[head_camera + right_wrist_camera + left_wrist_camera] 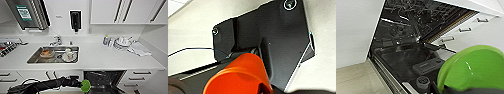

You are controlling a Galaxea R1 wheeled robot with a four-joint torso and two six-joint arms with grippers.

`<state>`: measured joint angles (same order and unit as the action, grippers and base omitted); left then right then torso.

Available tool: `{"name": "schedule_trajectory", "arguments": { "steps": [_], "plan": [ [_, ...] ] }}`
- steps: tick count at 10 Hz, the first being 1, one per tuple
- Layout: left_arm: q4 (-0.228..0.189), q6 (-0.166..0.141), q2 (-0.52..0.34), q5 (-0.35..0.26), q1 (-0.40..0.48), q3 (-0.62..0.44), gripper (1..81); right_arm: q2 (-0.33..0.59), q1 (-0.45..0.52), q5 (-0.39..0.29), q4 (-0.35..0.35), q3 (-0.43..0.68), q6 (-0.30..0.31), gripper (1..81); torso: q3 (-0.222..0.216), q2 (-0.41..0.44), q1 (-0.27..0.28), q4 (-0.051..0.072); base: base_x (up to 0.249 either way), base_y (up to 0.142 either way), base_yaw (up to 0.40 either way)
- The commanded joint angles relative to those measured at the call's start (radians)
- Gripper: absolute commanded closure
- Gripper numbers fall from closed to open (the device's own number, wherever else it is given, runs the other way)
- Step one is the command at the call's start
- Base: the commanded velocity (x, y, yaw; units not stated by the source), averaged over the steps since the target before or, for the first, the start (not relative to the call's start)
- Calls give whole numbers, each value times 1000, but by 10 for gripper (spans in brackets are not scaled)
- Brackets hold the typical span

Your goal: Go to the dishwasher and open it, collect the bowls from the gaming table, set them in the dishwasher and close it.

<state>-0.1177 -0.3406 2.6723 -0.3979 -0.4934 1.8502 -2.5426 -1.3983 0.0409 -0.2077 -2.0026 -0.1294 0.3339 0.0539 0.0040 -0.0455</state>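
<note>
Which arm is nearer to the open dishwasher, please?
Left. The left arm reaches across to the open dishwasher with a green bowl at its edge. The right wrist view shows an orange cup against dark robot parts; its distance cannot be judged.

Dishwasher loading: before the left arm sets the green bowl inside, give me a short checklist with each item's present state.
1. Dishwasher open: ok, the dark inside with wire racks shows below the counter.
2. Green bowl in the left gripper: ok, it sits at the arm's end, in front of the opening.
3. Bowl above a free rack slot: cannot tell, the racks are dark and tangled.
4. Door folded down out of the way: ok in the left wrist view.
5. Orange cup close to the right wrist camera: whether it is gripped, cannot tell.
</note>
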Motion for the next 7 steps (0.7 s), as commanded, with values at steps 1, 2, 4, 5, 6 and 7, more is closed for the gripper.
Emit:
{"name": "schedule_trajectory", "arguments": {
  "steps": [1, 2, 4, 5, 6, 7],
  "plan": [
    [-7, 2, 31, -65, 198, 18, 811, 5, 32, -70, -2, -2, 1, 811, 0, 0, 0, 0, 0, 0, 0],
    [-8, 2, 57, -65, 213, 18, 811, -3, 32, -70, -2, -5, -1, 811, 0, 0, 0, 0, 0, 0, 0],
    [-14, 2, 116, -68, 239, 21, 811, -21, 38, -70, -2, -19, -1, 811, 0, 0, 0, 0, 0, 0, 0],
    [-14, 2, 144, -76, 250, 21, 811, -27, 41, -70, -2, -19, -1, 811, 0, 0, 0, 0, 0, 0, 0],
    [-11, 2, 167, -82, 255, 21, 811, -31, 41, -70, -2, -21, -1, 811, 0, 0, 0, 0, 0, 0, 0],
    [-13, 2, 190, -82, 253, 21, 811, -32, 43, -70, -2, -22, -1, 811, 0, 0, 0, 0, 0, 0, 0]
  ]
}}
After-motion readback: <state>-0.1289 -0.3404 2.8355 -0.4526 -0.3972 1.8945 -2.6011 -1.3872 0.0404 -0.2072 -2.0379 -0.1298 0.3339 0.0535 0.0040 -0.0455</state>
